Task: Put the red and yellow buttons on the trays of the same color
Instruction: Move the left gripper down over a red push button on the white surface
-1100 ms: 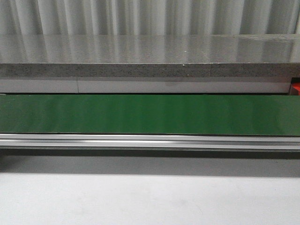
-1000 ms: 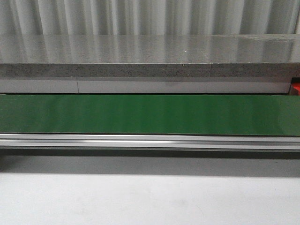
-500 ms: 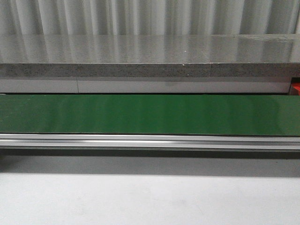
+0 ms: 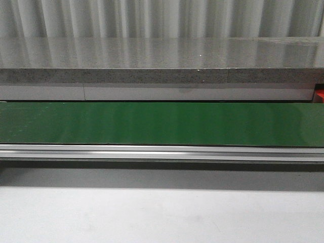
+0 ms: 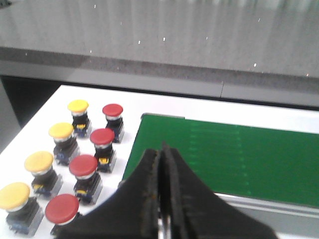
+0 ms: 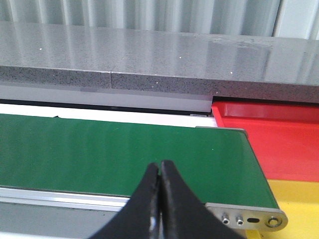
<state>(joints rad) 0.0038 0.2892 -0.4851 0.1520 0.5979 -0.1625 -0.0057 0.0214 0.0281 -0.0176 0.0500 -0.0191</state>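
In the left wrist view several red buttons (image 5: 82,165) and several yellow buttons (image 5: 39,161) stand in two rows on a white surface beside the end of the green belt (image 5: 234,159). My left gripper (image 5: 161,149) is shut and holds nothing, above the belt's near corner. In the right wrist view the red tray (image 6: 279,139) lies past the belt's other end, with the yellow tray (image 6: 299,199) beside it. My right gripper (image 6: 159,167) is shut and empty over the green belt (image 6: 114,154). A sliver of the red tray (image 4: 320,95) shows in the front view.
The green conveyor belt (image 4: 162,124) runs across the front view with an aluminium rail (image 4: 162,152) along its near side. Behind it is a grey speckled stone ledge (image 4: 162,76). A metal end plate with screws (image 6: 249,215) caps the belt near the trays.
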